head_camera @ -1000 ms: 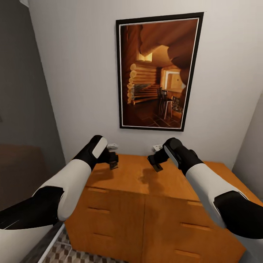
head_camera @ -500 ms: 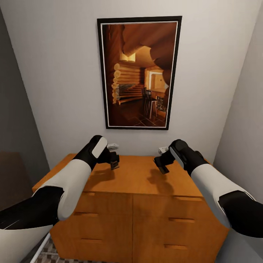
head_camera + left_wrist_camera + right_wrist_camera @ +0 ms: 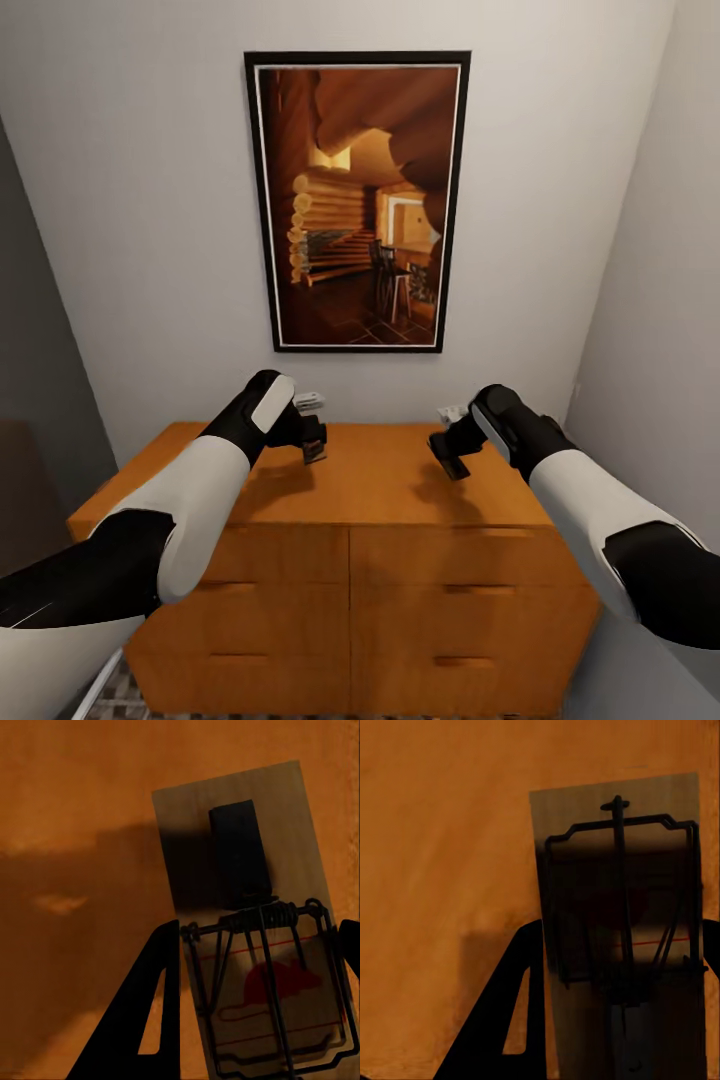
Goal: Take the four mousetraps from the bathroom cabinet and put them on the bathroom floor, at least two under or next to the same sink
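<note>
Above the cabinet [image 3: 380,480], left gripper [image 3: 313,441] and right gripper [image 3: 447,455] each clamped on 1 mousetrap [image 3: 255,937], [image 3: 619,930].

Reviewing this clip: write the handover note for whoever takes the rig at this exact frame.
Left gripper: shut on a mousetrap, held above the cabinet top.
Right gripper: shut on a second mousetrap, also above the cabinet top.
Done: two traps are in hand. No trap shows on the bathroom floor, a strip of which is visible at the cabinet's base.
Left: carry both to the floor by the sink.
</note>
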Available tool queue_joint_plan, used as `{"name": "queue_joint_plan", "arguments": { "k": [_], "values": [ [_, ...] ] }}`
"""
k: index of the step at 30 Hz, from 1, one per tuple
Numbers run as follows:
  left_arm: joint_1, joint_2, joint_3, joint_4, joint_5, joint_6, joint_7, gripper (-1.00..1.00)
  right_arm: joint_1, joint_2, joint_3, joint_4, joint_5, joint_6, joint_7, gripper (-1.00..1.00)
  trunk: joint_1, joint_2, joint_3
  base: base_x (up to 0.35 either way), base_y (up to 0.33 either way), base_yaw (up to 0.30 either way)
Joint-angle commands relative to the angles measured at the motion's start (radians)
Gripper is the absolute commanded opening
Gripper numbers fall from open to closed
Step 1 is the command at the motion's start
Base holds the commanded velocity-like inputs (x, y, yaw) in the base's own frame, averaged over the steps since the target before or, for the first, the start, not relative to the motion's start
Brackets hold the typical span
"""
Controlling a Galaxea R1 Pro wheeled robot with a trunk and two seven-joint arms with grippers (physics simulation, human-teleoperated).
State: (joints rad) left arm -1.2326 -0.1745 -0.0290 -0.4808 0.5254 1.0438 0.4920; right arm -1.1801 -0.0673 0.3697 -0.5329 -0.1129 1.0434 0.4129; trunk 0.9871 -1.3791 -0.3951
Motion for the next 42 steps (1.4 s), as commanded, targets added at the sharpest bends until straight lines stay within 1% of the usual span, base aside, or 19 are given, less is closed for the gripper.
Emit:
{"name": "queue_joint_plan", "arguments": {
  "k": [1, 6, 13, 19, 33, 42],
  "values": [
    [-0.001, 0.000, -0.003, -0.001, 0.009, 0.002, 0.011, -1.00, -0.001, -0.002, 0.008, -0.001, -0.011, 0.004, -0.002, -1.00, 0.000, -0.001, -0.001, -0.286, 0.000, -0.295],
    [-0.001, 0.000, -0.005, -0.001, 0.009, 0.002, 0.011, -1.00, 0.000, -0.002, 0.008, -0.002, -0.011, 0.004, -0.002, -1.00, 0.000, -0.001, -0.001, -0.272, 0.037, -0.295],
    [-0.001, 0.000, -0.005, -0.001, 0.009, 0.003, 0.013, -1.00, 0.002, -0.002, 0.008, -0.001, -0.011, 0.004, -0.002, -1.00, 0.000, -0.001, -0.001, -0.107, 0.014, -0.295],
    [-0.001, 0.000, -0.005, -0.001, 0.008, 0.002, 0.013, -1.00, 0.002, -0.002, 0.008, -0.001, -0.011, 0.004, -0.002, -1.00, 0.000, -0.001, -0.001, -0.294, 0.001, -0.222],
    [-0.001, 0.000, -0.006, 0.000, 0.007, 0.001, 0.013, -1.00, 0.002, 0.000, 0.008, 0.002, -0.011, 0.004, -0.003, -1.00, 0.000, -0.001, -0.001, -0.342, 0.000, -0.021],
    [0.001, 0.000, -0.006, 0.003, 0.002, -0.002, 0.013, -1.00, 0.002, 0.005, 0.009, 0.059, -0.011, 0.004, -0.003, -1.00, 0.000, -0.001, -0.001, -0.346, 0.000, 0.000]
  ]
}}
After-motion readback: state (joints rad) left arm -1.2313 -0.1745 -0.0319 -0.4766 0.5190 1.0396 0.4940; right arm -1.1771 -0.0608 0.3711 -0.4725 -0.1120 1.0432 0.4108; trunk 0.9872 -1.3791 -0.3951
